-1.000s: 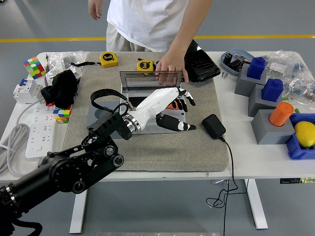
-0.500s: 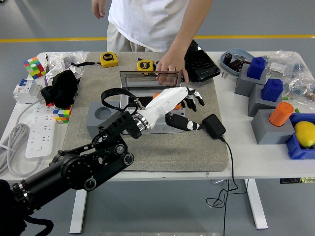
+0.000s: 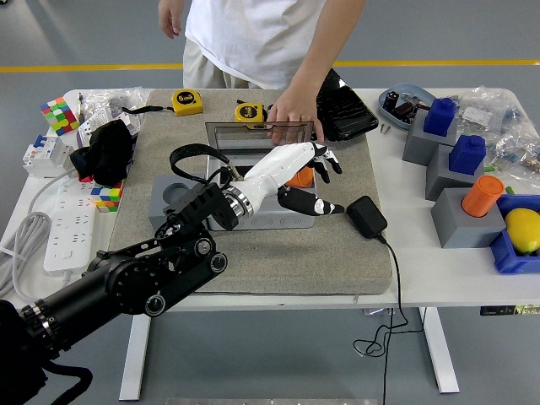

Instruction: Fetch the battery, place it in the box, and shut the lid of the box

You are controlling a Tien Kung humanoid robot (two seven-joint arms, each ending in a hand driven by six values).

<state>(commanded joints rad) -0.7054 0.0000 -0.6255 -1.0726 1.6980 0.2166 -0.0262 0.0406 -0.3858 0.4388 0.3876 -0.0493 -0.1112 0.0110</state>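
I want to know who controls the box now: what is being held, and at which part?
The person's hand holds the grey box's transparent lid at its top edge; the robot's left hand holds nothing.

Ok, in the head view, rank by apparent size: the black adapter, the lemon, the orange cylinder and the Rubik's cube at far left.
1. Adapter, lemon and orange cylinder: look alike, no ranking.
2. Rubik's cube, smallest, but farthest away.

Robot lab or workshop floor: grey floor with yellow line (image 3: 439, 62), white table (image 3: 439, 278) cluttered with tape measures (image 3: 187, 102), power strip (image 3: 63, 228), puzzle cubes (image 3: 57, 114), grey and blue fixture blocks (image 3: 432, 131).
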